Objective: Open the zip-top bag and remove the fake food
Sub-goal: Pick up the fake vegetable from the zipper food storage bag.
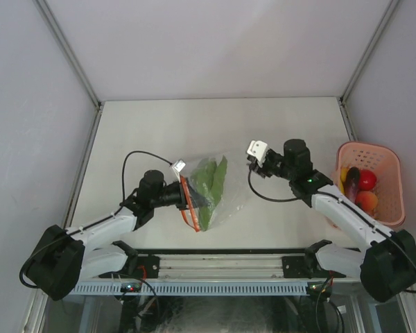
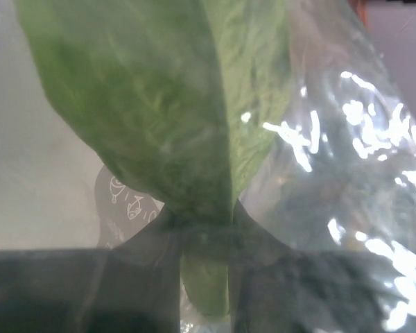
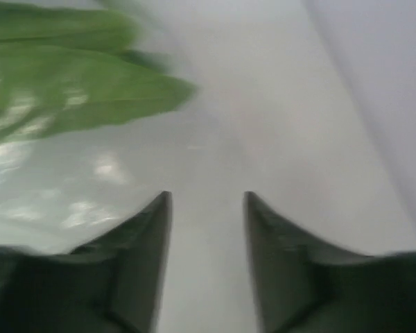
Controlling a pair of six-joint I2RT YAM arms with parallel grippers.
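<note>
The zip-top bag (image 1: 225, 201) lies at the table's middle, its red-orange zip strip (image 1: 187, 208) at my left gripper (image 1: 182, 194). Only a long green leafy piece of fake food (image 1: 209, 182) is inside. In the left wrist view the leaf (image 2: 159, 104) fills the frame behind crinkly plastic (image 2: 333, 173). My left gripper (image 2: 204, 277) is shut on the leaf's stem, with bag film over the fingers. My right gripper (image 1: 252, 165) is open and empty, right of the bag. In the right wrist view the right gripper (image 3: 206, 201) is above bare table, with the leaf (image 3: 76, 90) at upper left.
A pink perforated basket (image 1: 371, 146) stands at the right edge. It holds a red round piece (image 1: 367, 180), an orange piece (image 1: 365, 201), a dark purple piece (image 1: 351, 179) and a yellow piece (image 1: 344, 172). Walls enclose the table on three sides.
</note>
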